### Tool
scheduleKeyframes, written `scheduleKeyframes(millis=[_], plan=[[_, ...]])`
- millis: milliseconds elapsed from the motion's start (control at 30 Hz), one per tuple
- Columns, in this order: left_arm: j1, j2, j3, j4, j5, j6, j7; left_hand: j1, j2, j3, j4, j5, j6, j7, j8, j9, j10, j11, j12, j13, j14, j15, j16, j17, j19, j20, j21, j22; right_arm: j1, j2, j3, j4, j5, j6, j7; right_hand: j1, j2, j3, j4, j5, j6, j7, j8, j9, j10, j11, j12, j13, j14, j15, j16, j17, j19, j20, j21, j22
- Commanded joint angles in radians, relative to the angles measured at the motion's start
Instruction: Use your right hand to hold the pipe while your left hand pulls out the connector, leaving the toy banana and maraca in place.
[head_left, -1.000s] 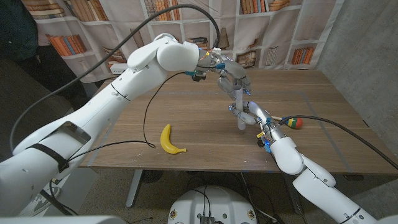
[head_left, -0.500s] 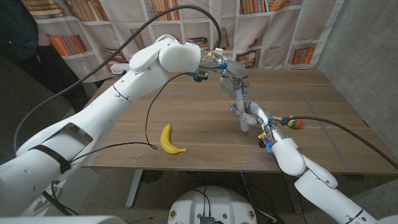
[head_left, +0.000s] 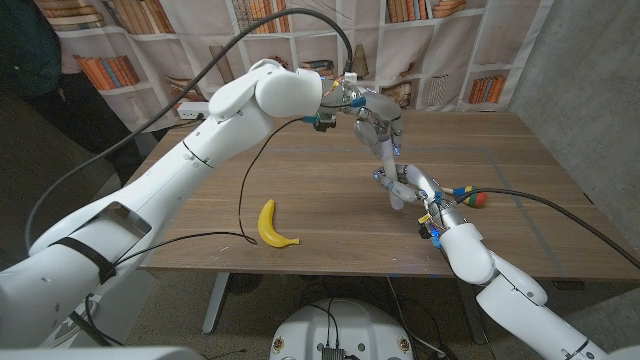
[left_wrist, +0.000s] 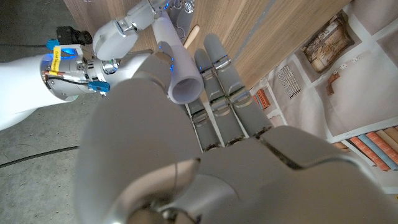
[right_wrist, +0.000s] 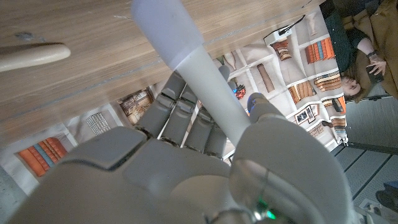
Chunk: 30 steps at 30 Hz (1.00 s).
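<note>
**A:** Where did the pipe stand, and who had it?

**B:** It stood tilted over the table, well to the right of the toy banana. The right hand had its fingers wrapped round the lower length; the right wrist view showed thumb and fingers closed about the white tube.

**A:** And the left hand?

**B:** Above and behind, at the pipe's upper end. In the left wrist view its fingers lay pressed together along one side of the tube's open end, the thumb on the other, so it pinched that end piece, which I took for the connector.

**A:** Was the connector free of the pipe?

**B:** I couldn't tell; the joint was too small in the head view. I judged the pull itself to be the step in hand.

**A:** The next move?

**B:** A straight draw by the left hand along the tube's own line, away from the right hand, which must hold firm. The maraca lay just beside the right wrist, the banana far off; neither needed touching.
</note>
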Motion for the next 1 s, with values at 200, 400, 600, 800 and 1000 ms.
scheduleKeyframes(millis=[200,400,600,800,1000], plan=[[-0.017,-0.004,0.006,-0.008,-0.004,0.050,-0.003,0.036,0.026,0.027,0.018,0.005,0.082,0.065,0.003,0.004,0.116,-0.022,0.025,0.088,0.091,-0.123,0.001,0.011,0.014,0.001,0.012,0.000,-0.014,0.005,0.009,0.001,0.008,0.001,-0.006,0.008,0.009,0.154,0.149,-0.001,0.039,-0.029,0.010,0.008,0.017,0.003,0.008,0.003,0.015,-0.095,0.009,0.003,0.013,-0.139,0.010,-0.002],[-0.023,-0.004,0.009,-0.007,-0.009,0.060,-0.007,0.036,0.026,0.027,0.020,0.004,0.080,0.064,0.001,0.005,0.116,-0.022,0.028,0.101,0.092,-0.124,0.000,0.015,0.017,-0.001,0.013,0.000,-0.014,0.009,0.002,0.009,-0.010,0.008,-0.025,0.022,0.015,0.158,0.145,0.001,0.072,-0.009,0.033,0.055,0.107,-0.017,0.036,0.009,0.102,-0.099,0.045,0.009,0.053,-0.139,0.049,0.000],[-0.027,-0.001,0.010,-0.018,-0.001,0.073,-0.006,0.035,0.026,0.028,0.023,0.004,0.077,0.061,-0.003,0.006,0.112,-0.025,0.029,0.118,0.089,-0.124,-0.004,0.018,0.019,-0.002,0.014,-0.001,-0.016,0.007,0.001,0.009,-0.025,0.010,-0.033,0.027,0.016,0.160,0.147,0.000,0.081,0.002,0.043,0.086,0.143,-0.021,0.049,0.014,0.130,-0.098,0.056,0.010,0.064,-0.139,0.065,0.002],[-0.026,0.002,0.003,-0.035,0.002,0.088,-0.004,0.035,0.026,0.029,0.024,0.004,0.073,0.059,-0.005,0.007,0.108,-0.027,0.028,0.128,0.086,-0.126,-0.007,0.021,0.013,-0.003,0.011,-0.002,-0.018,0.008,-0.001,0.014,-0.045,0.020,-0.052,0.018,0.015,0.158,0.162,-0.002,0.108,0.005,0.070,0.177,0.226,-0.046,0.112,0.068,0.204,-0.097,0.107,0.049,0.090,-0.137,0.113,0.011],[-0.028,0.004,0.002,-0.045,0.012,0.102,-0.004,0.034,0.027,0.030,0.027,0.003,0.074,0.056,-0.006,0.009,0.107,-0.031,0.029,0.142,0.083,-0.122,-0.011,0.024,0.008,0.000,0.009,-0.002,-0.020,0.008,0.000,0.013,-0.056,0.020,-0.057,-0.004,0.011,0.162,0.167,-0.003,0.121,-0.002,0.125,0.271,0.267,-0.061,0.151,0.132,0.229,-0.096,0.140,0.093,0.097,-0.137,0.152,0.020]])
